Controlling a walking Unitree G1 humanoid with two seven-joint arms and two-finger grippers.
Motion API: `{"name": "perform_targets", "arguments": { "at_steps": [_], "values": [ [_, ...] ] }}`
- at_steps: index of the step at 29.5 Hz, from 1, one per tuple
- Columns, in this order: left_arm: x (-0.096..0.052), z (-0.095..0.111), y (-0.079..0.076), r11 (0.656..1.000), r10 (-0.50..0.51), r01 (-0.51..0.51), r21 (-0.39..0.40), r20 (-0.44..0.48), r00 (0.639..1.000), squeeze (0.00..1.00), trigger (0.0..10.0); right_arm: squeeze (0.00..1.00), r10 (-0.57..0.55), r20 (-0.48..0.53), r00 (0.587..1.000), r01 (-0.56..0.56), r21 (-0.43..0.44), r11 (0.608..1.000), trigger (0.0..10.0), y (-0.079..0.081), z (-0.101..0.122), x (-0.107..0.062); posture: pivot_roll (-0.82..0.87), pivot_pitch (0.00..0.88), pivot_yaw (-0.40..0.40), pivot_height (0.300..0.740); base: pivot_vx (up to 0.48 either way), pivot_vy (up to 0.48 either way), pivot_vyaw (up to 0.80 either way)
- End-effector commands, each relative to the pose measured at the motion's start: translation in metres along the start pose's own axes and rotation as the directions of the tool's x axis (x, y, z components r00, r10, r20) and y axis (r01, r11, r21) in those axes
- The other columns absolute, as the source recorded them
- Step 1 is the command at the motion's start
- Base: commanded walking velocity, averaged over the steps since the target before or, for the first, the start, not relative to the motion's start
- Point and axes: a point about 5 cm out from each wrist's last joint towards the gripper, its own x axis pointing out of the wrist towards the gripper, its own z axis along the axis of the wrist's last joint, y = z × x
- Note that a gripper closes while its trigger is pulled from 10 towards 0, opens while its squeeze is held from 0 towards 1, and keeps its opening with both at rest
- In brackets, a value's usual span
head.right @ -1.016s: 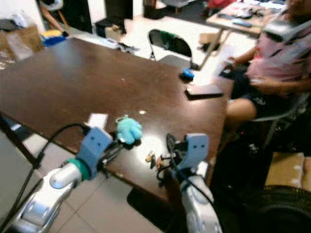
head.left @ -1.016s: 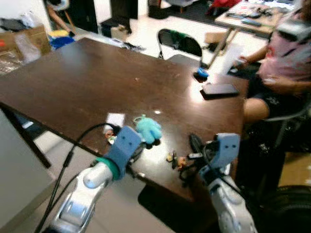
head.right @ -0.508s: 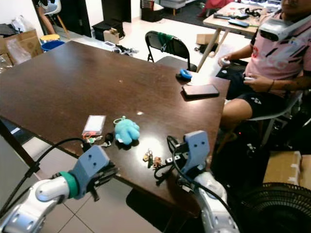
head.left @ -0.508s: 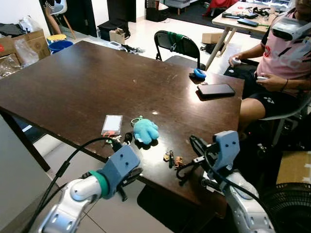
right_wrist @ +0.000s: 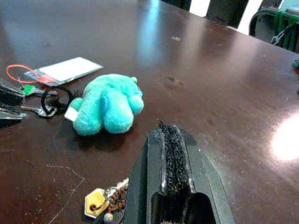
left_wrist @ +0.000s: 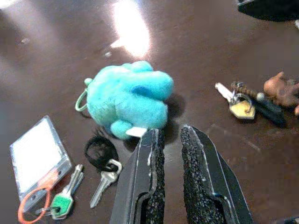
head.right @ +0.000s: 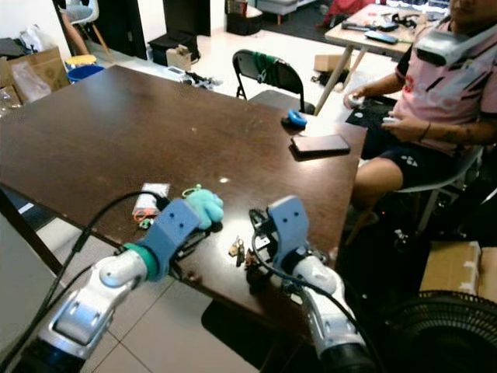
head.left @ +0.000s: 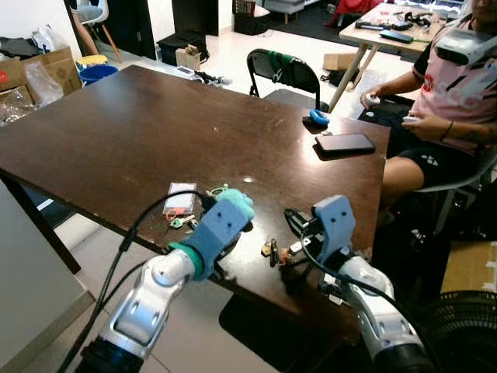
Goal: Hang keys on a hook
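A dark brown table [head.left: 116,132] is seen from above, with the keys [left_wrist: 106,179] lying near its near edge beside a turquoise plush toy [left_wrist: 128,99] and a clear card holder [left_wrist: 37,161]; a second small bunch of keys [left_wrist: 240,103] lies to the right of the toy. The left gripper [left_wrist: 169,184] is held low over the table just short of the toy, its fingers [left_wrist: 147,186] drawn narrow with only a slim gap between them and nothing held. In the head views this toy is partly covered by the left wrist's blue housing, while the left wrist view lays it open along with the keys. The right gripper [right_wrist: 174,161] is poised near the second bunch, and its fingers are seen pressed together, empty. A black phone [head.left: 348,144] and a blue object [head.left: 318,118] are seen at the far right of the table, where a seated person [head.left: 454,85] is placed.
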Motion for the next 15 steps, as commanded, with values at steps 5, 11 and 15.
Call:
{"name": "perform_targets", "arguments": {
  "at_steps": [5, 11, 15],
  "values": [
    [-0.003, 0.004, -0.001, 0.998, -0.063, 0.062, 0.020, 0.023, 0.998, 0.00, 10.0, 0.00, 0.073, -0.129, 0.989, -0.078, -0.030, 0.997, 10.0, -0.023, -0.013, -0.024, 0.05, 0.085, 0.080, 0.740, 0.000, 0.000, 0.00],
    [-0.002, 0.002, -0.015, 0.995, -0.098, 0.098, 0.005, 0.028, 0.995, 0.00, 10.0, 0.00, 0.083, -0.322, 0.943, -0.138, -0.151, 0.979, 10.0, -0.071, -0.018, -0.088, 0.01, 0.092, 0.090, 0.740, 0.000, 0.000, 0.00],
    [0.001, 0.002, -0.016, 0.995, -0.100, 0.100, 0.005, 0.027, 0.995, 0.00, 10.0, 0.00, 0.122, -0.310, 0.943, -0.164, -0.115, 0.980, 10.0, -0.077, -0.011, -0.098, 0.01, 0.091, 0.090, 0.740, 0.000, 0.000, 0.00]
  ]
}}
